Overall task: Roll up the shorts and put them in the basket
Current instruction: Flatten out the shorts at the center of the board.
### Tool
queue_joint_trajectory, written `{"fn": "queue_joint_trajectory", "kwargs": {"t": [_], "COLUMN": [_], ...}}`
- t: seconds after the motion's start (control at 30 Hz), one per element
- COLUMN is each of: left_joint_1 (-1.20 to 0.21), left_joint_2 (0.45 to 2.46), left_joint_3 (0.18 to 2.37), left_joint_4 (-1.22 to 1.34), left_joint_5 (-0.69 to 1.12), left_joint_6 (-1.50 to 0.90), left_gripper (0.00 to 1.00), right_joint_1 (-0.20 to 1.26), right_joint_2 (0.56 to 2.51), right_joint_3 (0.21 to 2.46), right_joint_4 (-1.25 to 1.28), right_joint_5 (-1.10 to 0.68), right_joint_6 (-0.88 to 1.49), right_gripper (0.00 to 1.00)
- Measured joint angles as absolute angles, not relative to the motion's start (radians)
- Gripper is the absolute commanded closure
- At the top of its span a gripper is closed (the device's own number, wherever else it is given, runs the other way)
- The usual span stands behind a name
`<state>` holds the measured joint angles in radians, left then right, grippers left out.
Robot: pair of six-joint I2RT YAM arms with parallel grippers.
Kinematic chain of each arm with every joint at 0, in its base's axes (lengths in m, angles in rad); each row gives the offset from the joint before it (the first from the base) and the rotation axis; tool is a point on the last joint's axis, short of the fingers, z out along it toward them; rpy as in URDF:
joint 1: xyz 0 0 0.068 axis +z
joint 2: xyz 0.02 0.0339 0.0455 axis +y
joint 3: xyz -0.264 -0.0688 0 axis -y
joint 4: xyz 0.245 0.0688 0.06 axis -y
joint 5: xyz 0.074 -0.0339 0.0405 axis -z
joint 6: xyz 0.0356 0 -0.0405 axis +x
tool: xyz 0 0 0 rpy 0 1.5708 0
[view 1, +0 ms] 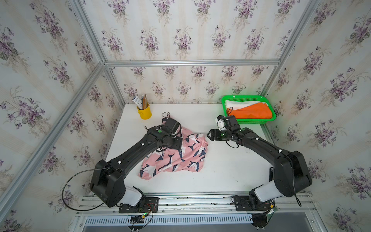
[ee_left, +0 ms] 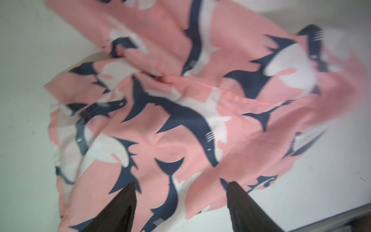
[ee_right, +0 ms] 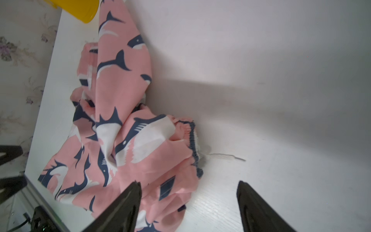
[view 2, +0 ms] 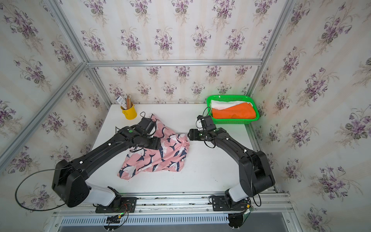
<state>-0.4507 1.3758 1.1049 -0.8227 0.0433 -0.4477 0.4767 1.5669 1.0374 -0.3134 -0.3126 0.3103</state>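
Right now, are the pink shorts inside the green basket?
No, the pink shorts lie crumpled on the white table, apart from the green basket.

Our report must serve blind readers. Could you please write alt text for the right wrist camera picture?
Crumpled pink cloth shorts with a navy-and-white shark print lie on a white tabletop, gathered elastic waistband toward the open right gripper, whose two black fingers hold nothing. Part of a yellow cup shows beyond the shorts.

Lab test booth: aluminium frame (view 1: 190, 62) holding floral wallpaper panels (view 1: 180, 30).
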Motion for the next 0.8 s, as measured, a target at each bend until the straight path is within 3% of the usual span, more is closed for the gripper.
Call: {"fn": "queue_joint_trajectory", "kwargs": {"t": [0.07, 0.17, 0.2, 0.47, 0.63, 0.67, 0.8], "left_joint_1": [-0.363, -0.252, -0.227, -0.177, -0.215, -0.228, -0.293], "left_joint_2": [1.317, 1.257, 1.247, 1.277, 1.256, 1.240, 1.197], "left_joint_3": [1.045, 0.975, 0.962, 0.921, 0.889, 0.877, 0.807], "left_joint_4": [-0.841, -0.860, -0.867, -0.869, -0.870, -0.871, -0.878], "left_joint_5": [0.036, 0.046, 0.053, 0.143, 0.201, 0.207, 0.218], "left_joint_6": [-0.468, -0.486, -0.490, -0.496, -0.496, -0.499, -0.540], "left_gripper": [0.22, 0.20, 0.20, 0.28, 0.27, 0.26, 0.28], "right_joint_1": [0.516, 0.529, 0.529, 0.479, 0.454, 0.453, 0.448], "right_joint_2": [1.614, 1.681, 1.705, 1.826, 1.876, 1.875, 1.866], "right_joint_3": [1.055, 1.080, 1.093, 1.286, 1.375, 1.381, 1.386], "right_joint_4": [-0.313, -0.303, -0.303, -0.356, -0.391, -0.398, -0.424], "right_joint_5": [-0.343, -0.385, -0.390, -0.197, -0.047, -0.025, 0.032], "right_joint_6": [0.307, 0.309, 0.310, 0.307, 0.315, 0.315, 0.337], "right_gripper": [0.44, 0.97, 1.00, 1.00, 1.00, 0.98, 0.66]}}
